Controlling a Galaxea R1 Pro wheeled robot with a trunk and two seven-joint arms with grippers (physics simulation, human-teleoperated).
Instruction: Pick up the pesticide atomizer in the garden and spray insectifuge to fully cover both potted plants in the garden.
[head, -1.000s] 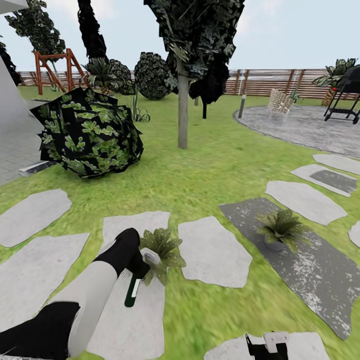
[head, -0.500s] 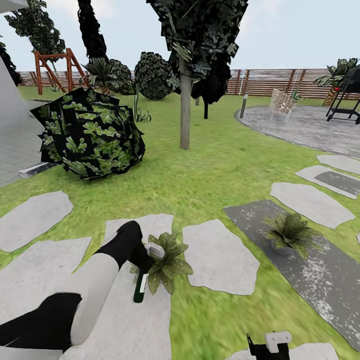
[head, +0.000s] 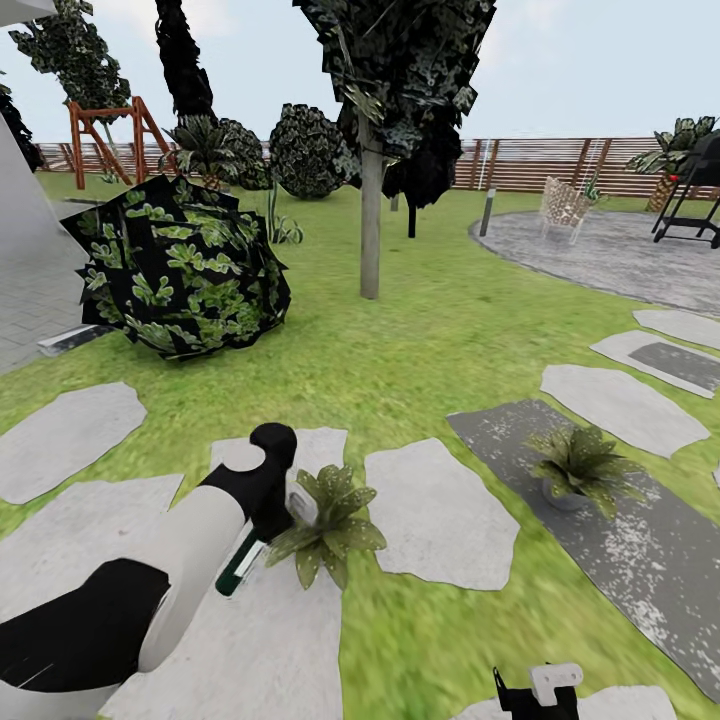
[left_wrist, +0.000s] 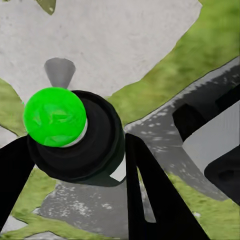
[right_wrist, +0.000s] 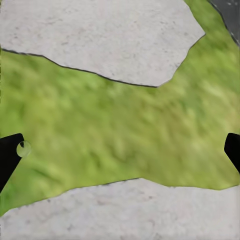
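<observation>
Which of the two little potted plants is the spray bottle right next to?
The plant on the pale stone, beside the left gripper holding the bottle. The other plant sits apart on the dark slab, farther right.

Rough stone, soft grass, smooth plastic.
The stepping stones (head: 430, 515) look matt and grainy, one dark slab (head: 640, 560) speckled and weathered, and the grass (head: 420, 350) is blurry matt green. The fence (head: 520, 165) reads as brown slatted wood. The atomizer (head: 243, 562) looks like smooth plastic, dark green with a black head, and its top shows bright glossy green between black matt fingers (left_wrist: 150, 195). The arm shell (head: 190, 560) is smooth matt white.
</observation>
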